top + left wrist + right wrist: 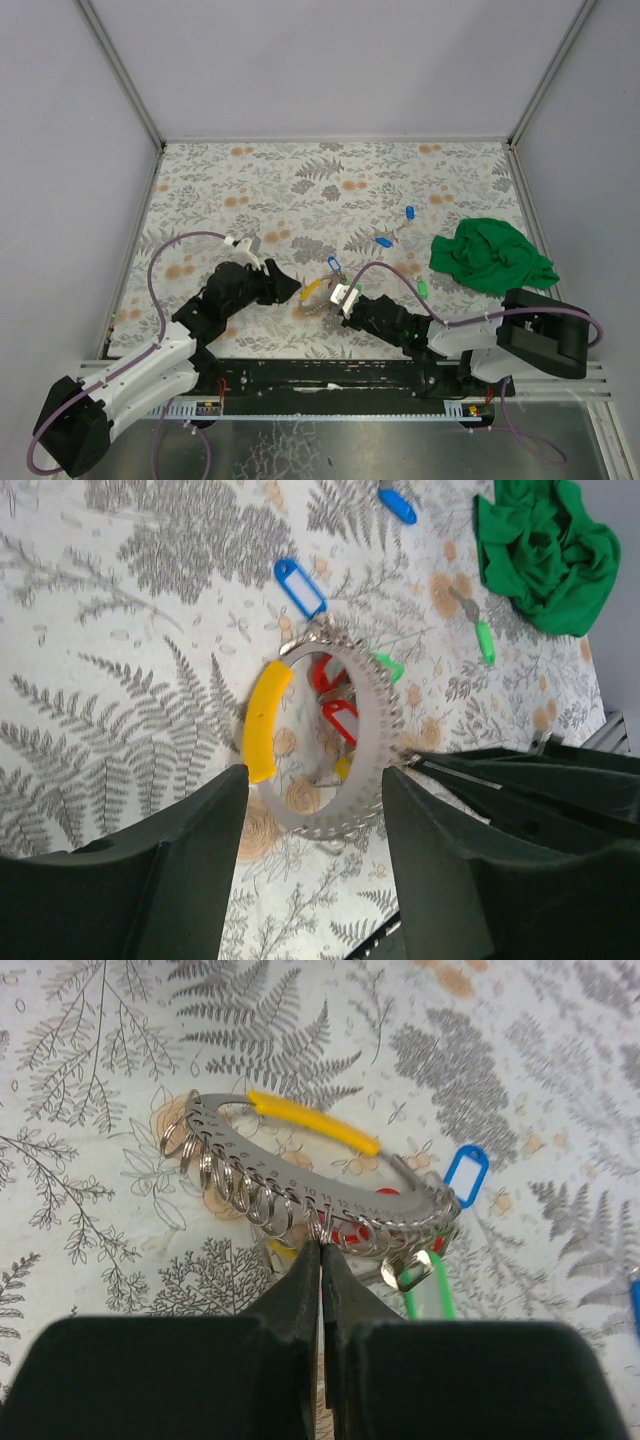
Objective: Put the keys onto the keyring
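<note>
**Station status, seen from above the table**

1. The right gripper [321, 1245] has both fingers fully closed. They pinch the near edge of the keyring [290, 1182] among its row of small split rings.
2. The keyring is a flat grey band with numbered holes. A yellow sleeve [310, 1120] covers 1 arc of it. It sits in the near middle of the patterned table [200, 180], between the 2 grippers. I cannot tell whether it lies flat or is lifted at the pinched edge.
3. The left gripper [314, 785] has its fingers spread apart, 1 on each side of the ring's closest arc. The finger next to the end of the yellow sleeve stands just beside it, but contact cannot be confirmed from here.
4. Tags at the ring:
   - The blue tag [300, 587] lies outside the loop at its far end.
   - The red tags [338, 720], 2 of them, lie inside the loop.
   - The green tag [388, 666] lies at the outer edge.
5. Loose keys on the table:
   - The farther blue-tagged key [408, 213] and the nearer blue-tagged key [382, 242] lie beyond the ring, apart from each other.
   - The green-tagged key [424, 289] lies to the right of the ring, near the crumpled green cloth [490, 255].
</note>
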